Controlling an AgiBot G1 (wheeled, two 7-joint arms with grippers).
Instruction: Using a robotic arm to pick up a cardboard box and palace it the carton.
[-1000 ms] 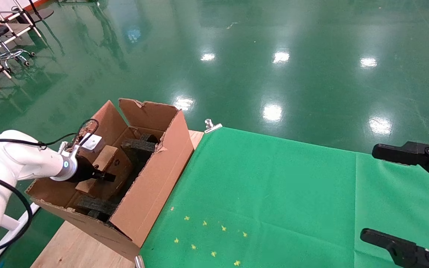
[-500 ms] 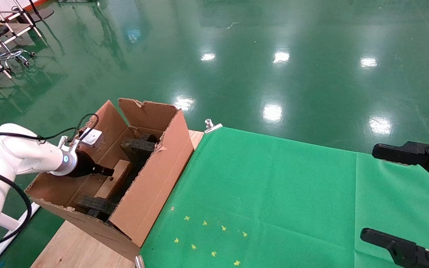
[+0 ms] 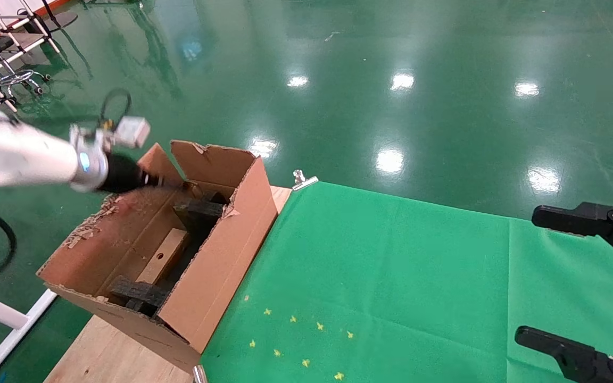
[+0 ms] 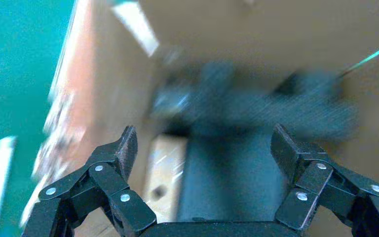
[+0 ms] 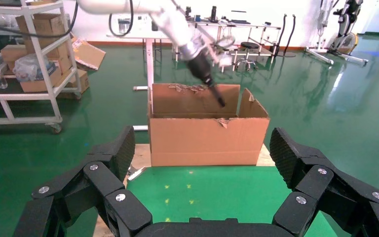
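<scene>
The box (image 3: 160,257) stands on edge inside the carton (image 3: 216,266), between the black foam blocks (image 3: 200,208). Its narrow side with the round hole faces up. Nothing grips it.

The left gripper (image 4: 205,150) is above the carton's far left flap, clear of the contents. The left wrist view shows its jaws spread wide with nothing between them; the box (image 4: 162,170) and dark foam sit below it. The white arm (image 3: 19,159) reaches in from the left, its blue ring lit. In the right wrist view the same arm (image 5: 187,42) slopes down to the carton's (image 5: 207,133) rim, the tip just above the rear edge.

The right gripper (image 5: 202,158) is parked over the green cloth (image 3: 391,276) at the right, well apart from the carton, jaws wide, empty.

Judgement: placement appears complete. The box rests in the carton and is released. What remains, if anything, is to bring the left arm fully clear of the ragged flaps and return it to rest. Seating of the box against the foam cannot be confirmed; its lower part is hidden by the carton wall.
</scene>
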